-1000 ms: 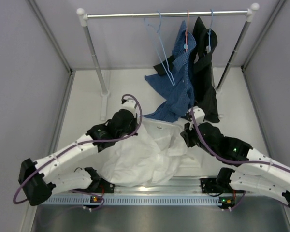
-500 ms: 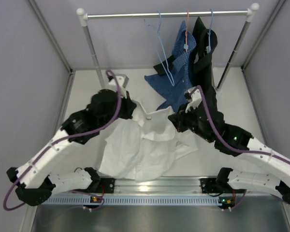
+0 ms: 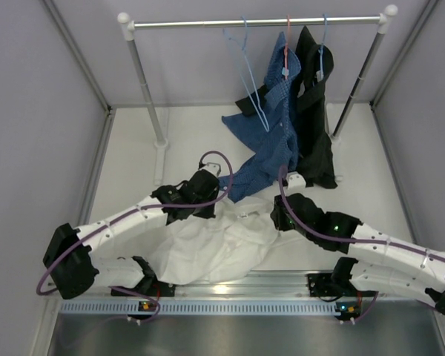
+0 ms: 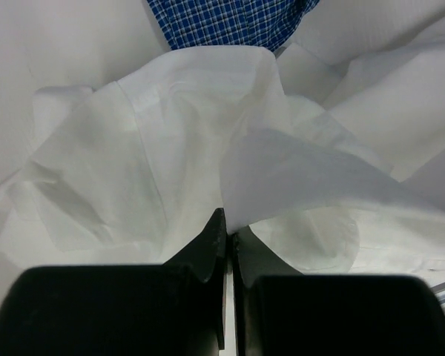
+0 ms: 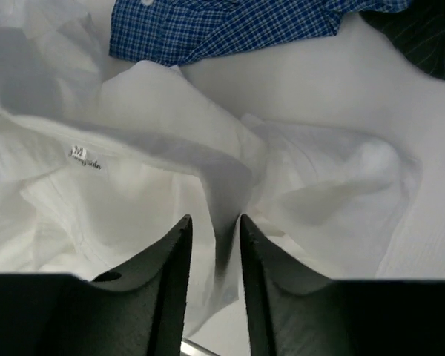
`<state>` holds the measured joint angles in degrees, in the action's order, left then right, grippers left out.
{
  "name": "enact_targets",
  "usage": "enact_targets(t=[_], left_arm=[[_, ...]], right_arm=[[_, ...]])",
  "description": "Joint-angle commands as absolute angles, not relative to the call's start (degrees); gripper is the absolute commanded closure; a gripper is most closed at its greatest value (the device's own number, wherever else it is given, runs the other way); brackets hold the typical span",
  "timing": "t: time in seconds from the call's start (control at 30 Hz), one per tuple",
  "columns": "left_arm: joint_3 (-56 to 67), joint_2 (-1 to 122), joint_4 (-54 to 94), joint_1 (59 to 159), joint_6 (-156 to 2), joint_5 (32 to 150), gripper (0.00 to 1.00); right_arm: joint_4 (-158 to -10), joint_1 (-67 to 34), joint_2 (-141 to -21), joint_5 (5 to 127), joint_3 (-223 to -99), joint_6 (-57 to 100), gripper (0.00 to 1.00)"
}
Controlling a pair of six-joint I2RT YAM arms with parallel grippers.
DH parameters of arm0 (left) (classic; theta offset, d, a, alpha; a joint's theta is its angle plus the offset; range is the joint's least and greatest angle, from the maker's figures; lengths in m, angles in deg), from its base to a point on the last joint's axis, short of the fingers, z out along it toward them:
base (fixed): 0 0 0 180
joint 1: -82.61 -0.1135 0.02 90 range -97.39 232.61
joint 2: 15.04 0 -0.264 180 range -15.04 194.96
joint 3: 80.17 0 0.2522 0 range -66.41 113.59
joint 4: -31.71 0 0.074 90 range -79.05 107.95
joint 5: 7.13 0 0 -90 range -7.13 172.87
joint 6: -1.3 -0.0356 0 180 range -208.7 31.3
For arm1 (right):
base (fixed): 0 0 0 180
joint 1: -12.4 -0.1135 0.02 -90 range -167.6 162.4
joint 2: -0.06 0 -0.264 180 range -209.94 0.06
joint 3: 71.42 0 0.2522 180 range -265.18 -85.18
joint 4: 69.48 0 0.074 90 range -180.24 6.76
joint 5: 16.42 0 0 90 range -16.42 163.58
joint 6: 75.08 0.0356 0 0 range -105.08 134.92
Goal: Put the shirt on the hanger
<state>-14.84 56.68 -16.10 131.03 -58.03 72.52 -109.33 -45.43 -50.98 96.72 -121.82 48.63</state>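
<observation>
From above, the shirt (image 3: pixel 215 248) lies crumpled at 6 o'clock, and the hanger (image 3: pixel 248 78) hangs at 12 o'clock.

Left wrist: the left claw (image 4: pixel 228 225) is clenched on shirt cloth.

Right wrist: the right claw (image 5: pixel 215 226) sits around a fold, and one cannot tell if it holds.

The step looks like picking up. Next it needs a firm hold.

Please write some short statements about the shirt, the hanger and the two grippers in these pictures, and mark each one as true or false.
1. The white shirt lies crumpled on the table. True.
2. The light-blue hanger already carries the white shirt. False: it hangs bare on the rail.
3. The left gripper is shut on a fold of the white shirt. True.
4. The blue checked shirt lies wholly flat on the table. False: it hangs from the rail, and its lower end reaches the table.
5. The right gripper has its jaws a little apart, with white cloth between them. True.
</observation>
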Motion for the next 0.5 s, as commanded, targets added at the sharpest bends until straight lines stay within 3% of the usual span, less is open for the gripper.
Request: enact_targets(t=[0.0,0.03,0.07,0.2,0.33,0.47], left_arm=[[-13.0,54.4,-12.9,131.0,-56.3,71.6,1.00],[-13.1,52.9,-12.8,131.0,-56.3,71.9,1.00],[-13.1,52.1,-12.8,131.1,-56.5,72.3,1.00],[-13.3,48.9,-12.8,131.1,-58.1,75.3,1.00],[-13.5,46.0,-12.7,131.1,-58.5,77.9,1.00],[-13.4,44.2,-12.8,131.1,-59.1,80.0,1.00]], right_arm=[[-107.0,-44.4,-48.5,92.2,-124.7,41.0,0.67],[-106.6,-44.3,-47.9,90.4,-124.9,38.9,0.59],[-106.2,-44.3,-47.4,86.2,-125.1,36.9,0.41],[-105.0,-44.3,-47.5,76.5,-130.2,26.9,0.18],[-104.8,-44.3,-53.3,77.3,-135.9,22.4,0.13],[-104.6,-44.9,-62.3,69.3,-140.5,17.6,0.18]])
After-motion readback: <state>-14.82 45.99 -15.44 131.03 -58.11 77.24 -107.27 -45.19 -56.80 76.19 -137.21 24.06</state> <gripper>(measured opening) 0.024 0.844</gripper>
